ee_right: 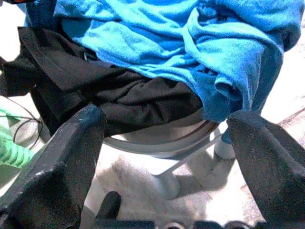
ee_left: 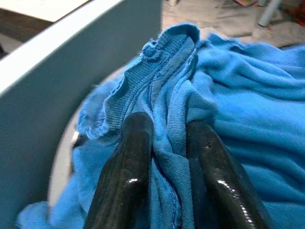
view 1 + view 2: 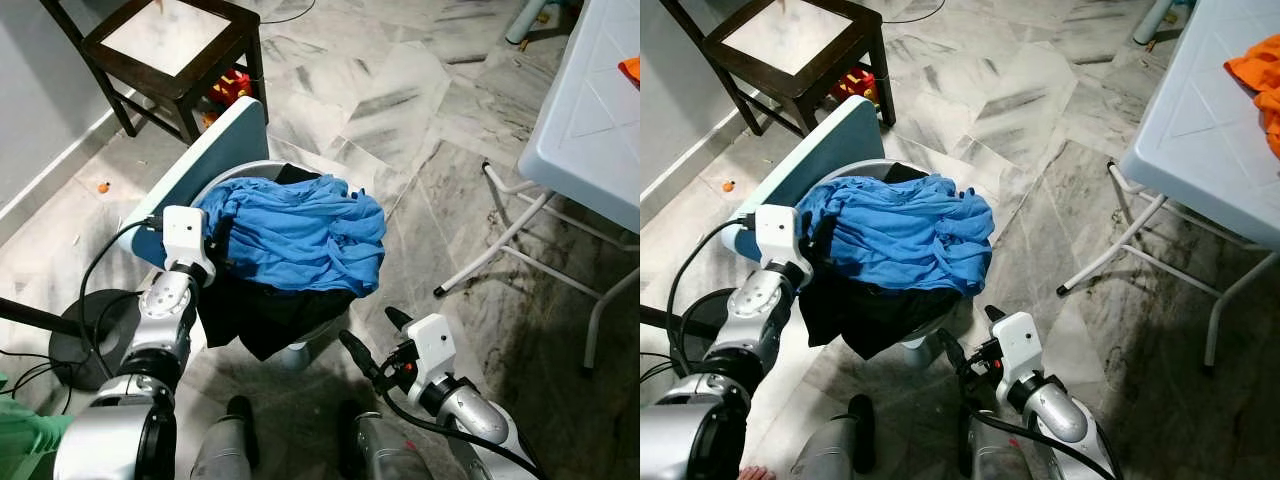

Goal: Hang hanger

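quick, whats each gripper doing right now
left gripper: shut on the crumpled blue cotton shirt piled on the round chair.
right gripper: open, holding nothing, aimed at the black garment under the shirt.

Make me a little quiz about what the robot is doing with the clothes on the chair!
1. True or false: the left gripper is pinching the blue shirt.
2. Which garment lies under the blue shirt on the chair? A) a black garment B) a red towel C) a white sock
3. Fill in: the right gripper has its fingers ____ and holds nothing.

Key:
1. True. Its two black fingers are closed on a fold of the blue cloth.
2. A. The black garment hangs over the seat edge.
3. Open. It is low, in front of the chair.
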Motion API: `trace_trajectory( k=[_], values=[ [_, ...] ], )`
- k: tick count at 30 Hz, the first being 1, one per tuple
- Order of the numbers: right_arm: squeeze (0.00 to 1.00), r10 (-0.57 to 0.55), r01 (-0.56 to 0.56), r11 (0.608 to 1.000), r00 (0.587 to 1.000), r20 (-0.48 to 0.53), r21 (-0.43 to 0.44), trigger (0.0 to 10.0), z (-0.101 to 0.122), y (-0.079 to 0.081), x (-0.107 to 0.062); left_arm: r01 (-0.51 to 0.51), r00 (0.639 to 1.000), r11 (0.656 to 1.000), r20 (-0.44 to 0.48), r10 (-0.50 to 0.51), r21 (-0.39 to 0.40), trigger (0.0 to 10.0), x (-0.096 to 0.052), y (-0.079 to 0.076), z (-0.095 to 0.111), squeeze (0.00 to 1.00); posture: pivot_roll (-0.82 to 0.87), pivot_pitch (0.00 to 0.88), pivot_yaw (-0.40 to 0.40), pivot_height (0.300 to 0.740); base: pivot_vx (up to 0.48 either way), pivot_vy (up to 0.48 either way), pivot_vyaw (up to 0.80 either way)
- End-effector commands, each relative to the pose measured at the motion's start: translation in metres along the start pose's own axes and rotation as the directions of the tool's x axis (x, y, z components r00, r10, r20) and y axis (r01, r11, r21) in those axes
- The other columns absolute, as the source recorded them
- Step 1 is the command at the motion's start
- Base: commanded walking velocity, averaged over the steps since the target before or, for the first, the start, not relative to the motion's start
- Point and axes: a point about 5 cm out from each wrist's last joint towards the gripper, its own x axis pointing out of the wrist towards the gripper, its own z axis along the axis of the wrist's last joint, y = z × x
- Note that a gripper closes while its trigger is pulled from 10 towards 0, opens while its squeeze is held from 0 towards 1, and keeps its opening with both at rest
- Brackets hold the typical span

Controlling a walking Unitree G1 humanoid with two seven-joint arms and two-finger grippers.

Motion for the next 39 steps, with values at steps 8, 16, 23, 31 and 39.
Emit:
trace_trajectory(
  k=[8,16,23,31,39],
  values=[
    [0.0,0.007,-0.006,1.0,0.999,-0.035,0.01,10.0,-0.01,0.002,-0.004,0.053,0.997,0.997,-0.059,-0.049,0.059,0.0,-0.018,-0.014,-0.027,0.0,-0.1,0.352,-0.063,0.74,0.0,0.0,0.0],
    [0.0,0.015,-0.015,1.0,0.999,-0.039,0.01,10.0,-0.01,0.003,-0.003,-0.035,0.997,0.989,-0.066,0.044,0.143,10.0,-0.02,0.0,-0.027,0.73,-0.1,0.354,-0.065,0.74,0.0,0.0,0.0],
    [0.0,0.02,-0.02,1.0,0.999,-0.038,0.01,10.0,-0.01,0.003,-0.001,-0.108,0.993,0.969,-0.029,0.117,0.223,10.0,-0.018,0.011,-0.019,1.0,-0.09,0.354,-0.069,0.74,0.0,0.0,0.0],
    [0.0,0.029,-0.029,1.0,0.999,-0.034,0.008,10.0,-0.008,0.004,0.001,-0.174,0.984,0.952,0.023,0.174,0.251,10.0,-0.017,0.016,-0.011,1.0,-0.09,0.348,-0.069,0.74,0.0,0.0,0.0],
    [0.0,0.034,-0.034,0.999,0.999,-0.034,0.002,10.0,-0.008,0.003,0.001,-0.221,0.975,0.952,0.026,0.22,0.213,10.0,-0.014,0.021,-0.008,1.0,-0.09,0.346,-0.074,0.74,0.0,0.0,0.0]
  ],
)
